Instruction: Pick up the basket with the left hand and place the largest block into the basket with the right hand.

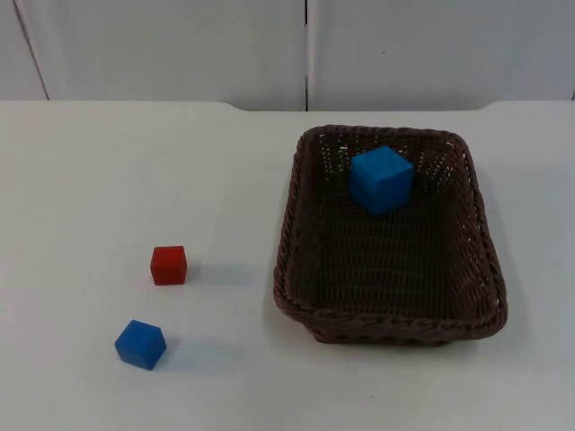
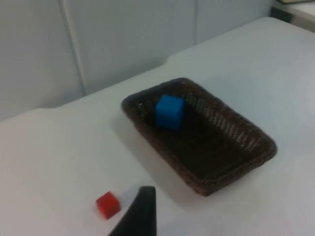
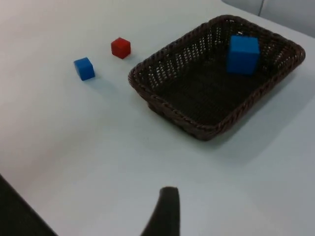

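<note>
The dark brown wicker basket [image 1: 289, 235] rests on the white table, right of centre. The largest block, a blue cube [image 1: 381, 179], lies inside it against the far wall. From the left wrist view, my left gripper [image 2: 140, 216] hangs well back from the basket [image 2: 231, 179] and the blue cube [image 2: 170, 111], holding nothing. My right gripper [image 3: 165, 211] is likewise raised and far from the basket [image 3: 167, 110] and the cube [image 3: 243, 54], with nothing in it. Both arms wait off the table.
A small red block [image 1: 168, 265] and a smaller blue block [image 1: 140, 344] sit on the table left of the basket. The grey partition wall [image 1: 180, 45] closes the far edge.
</note>
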Motion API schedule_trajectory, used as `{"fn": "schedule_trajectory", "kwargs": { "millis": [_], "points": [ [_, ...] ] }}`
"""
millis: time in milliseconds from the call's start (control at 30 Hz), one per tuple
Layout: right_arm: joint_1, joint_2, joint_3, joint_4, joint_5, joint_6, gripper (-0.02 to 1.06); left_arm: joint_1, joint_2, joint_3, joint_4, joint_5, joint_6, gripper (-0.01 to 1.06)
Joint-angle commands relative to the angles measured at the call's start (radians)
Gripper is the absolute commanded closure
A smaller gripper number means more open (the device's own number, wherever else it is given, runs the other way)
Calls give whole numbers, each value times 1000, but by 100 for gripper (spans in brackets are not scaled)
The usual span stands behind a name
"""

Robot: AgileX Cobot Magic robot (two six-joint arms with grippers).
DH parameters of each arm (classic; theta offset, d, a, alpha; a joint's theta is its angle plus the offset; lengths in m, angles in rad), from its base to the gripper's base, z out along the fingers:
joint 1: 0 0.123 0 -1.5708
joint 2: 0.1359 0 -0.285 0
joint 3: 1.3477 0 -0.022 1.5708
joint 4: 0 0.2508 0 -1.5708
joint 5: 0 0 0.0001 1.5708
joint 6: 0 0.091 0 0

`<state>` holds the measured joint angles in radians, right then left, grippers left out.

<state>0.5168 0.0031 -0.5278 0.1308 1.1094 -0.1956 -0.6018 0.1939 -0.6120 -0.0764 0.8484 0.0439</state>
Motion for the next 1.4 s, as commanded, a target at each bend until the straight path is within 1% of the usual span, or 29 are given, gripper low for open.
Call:
{"fn": "schedule_trajectory", "kwargs": {
  "millis": [0,100,167,233,267,333,433,467,633,767,867,1000,1367],
  "points": [
    [2,-3,1,-19,-7,21,31,-6,-59,38,40,13,-64,10],
    [2,-3,1,-31,-9,37,31,-6,-155,85,67,37,-115,10],
    [2,-3,1,-31,-9,37,31,-6,-183,91,76,46,-133,10],
    [2,-3,1,-31,-11,38,31,-6,-194,91,107,90,-143,10],
    [2,-3,1,-36,-11,38,31,-1,-194,85,116,134,-147,10],
    [2,-3,3,-44,-13,46,31,-1,-194,90,140,189,-149,10],
    [2,-3,3,-49,-14,53,31,-1,-194,95,158,208,-166,10],
    [2,-3,3,-49,-16,53,31,-1,-194,99,164,211,-182,10],
    [2,-3,5,-50,-17,62,31,-1,-194,117,165,231,-180,10],
    [2,-3,7,-50,-20,62,31,-1,-194,117,165,231,-180,10],
    [2,-3,7,-50,-22,62,31,-1,-194,117,161,231,-171,10],
    [2,-3,7,-48,-22,62,31,-1,-194,117,112,229,-100,10],
    [2,-3,10,-48,-25,64,31,-1,-194,117,112,228,-100,10]
  ]
}}
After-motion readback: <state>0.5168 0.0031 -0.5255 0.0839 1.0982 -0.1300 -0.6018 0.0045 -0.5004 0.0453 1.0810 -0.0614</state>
